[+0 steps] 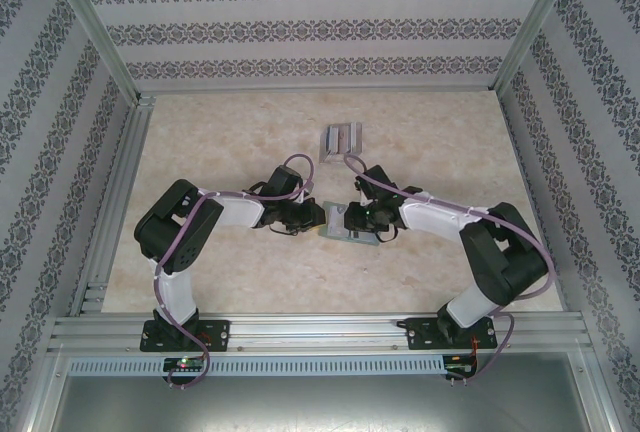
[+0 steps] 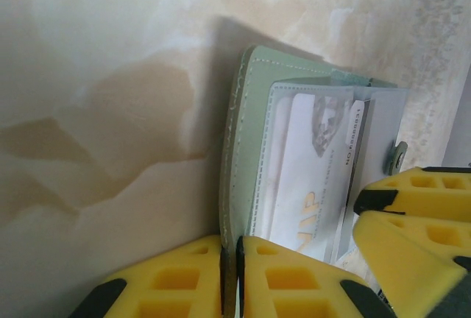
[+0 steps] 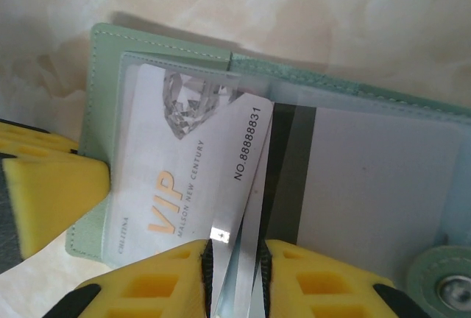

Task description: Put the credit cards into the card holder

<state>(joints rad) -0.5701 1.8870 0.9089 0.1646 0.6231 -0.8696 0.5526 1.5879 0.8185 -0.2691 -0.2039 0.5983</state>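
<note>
patterned wallpaper walls (image 1: 300,12) box in a pale marbled table (image 1: 220,132), and both arms meet a little nearer than its middle. on the left, the left tool (image 2: 229,252) is pressed together on the stitched edge of the card holder (image 2: 243,149), pinning its cover open. the holder lies flat between the two tools, its long axis running left to right, parallel to the near edge. on the right, the right tool (image 3: 235,263) straddles the lower edge of a white vip card (image 3: 176,178) that lies slanted, seemingly partly inside a clear sleeve. its fingers stand a little apart, and i cannot tell whether they bite the card or merely flank it. the other credit cards (image 1: 340,139) lie as a small block well apart, toward the far edge, straight beyond the holder, its cards running roughly front to back. the right tool looks slightly nearer to them and, i judge, the freer one to fetch. the top view gives that block's place against both tools; the right wrist view gives the card's print, a dark stripe (image 3: 294,163) and a snap stud (image 3: 445,288), too fine to read from above.
</note>
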